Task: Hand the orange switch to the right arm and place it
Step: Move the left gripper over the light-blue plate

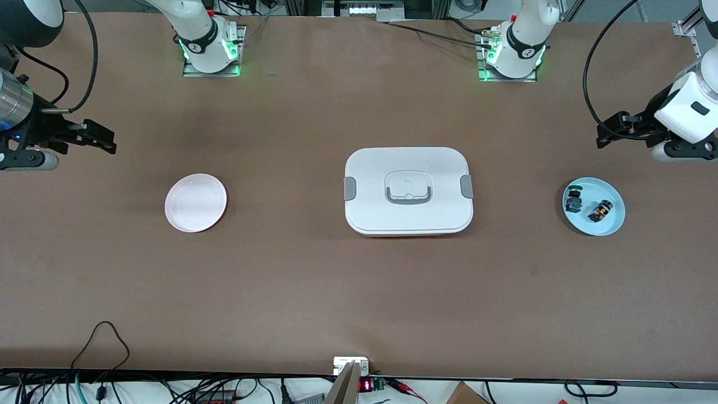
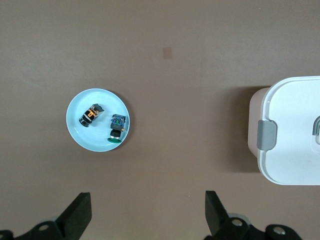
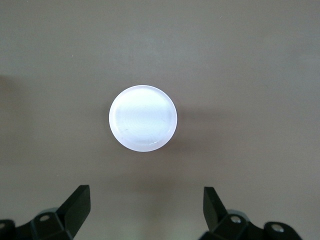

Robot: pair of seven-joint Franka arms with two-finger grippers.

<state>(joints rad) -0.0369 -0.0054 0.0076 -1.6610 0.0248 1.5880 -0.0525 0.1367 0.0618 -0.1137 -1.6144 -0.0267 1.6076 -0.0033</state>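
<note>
Highest in the frame among the counter's things sat the white lidded box (image 1: 408, 191), dead centre on the brown counter (image 1: 314, 292). At the right edge of the frame the left pincer (image 1: 603, 134) hung with its jaws wide and nothing between them, over bare counter just above the pale blue plate (image 1: 608, 225). On that plate lay the orange switch (image 1: 600, 211) on its side, near the green-capped part (image 1: 573, 200) but not touching it. At the left edge the right pincer (image 1: 109, 140) hung equally wide and empty, up and to the left of the pink plate (image 1: 196, 202).
</note>
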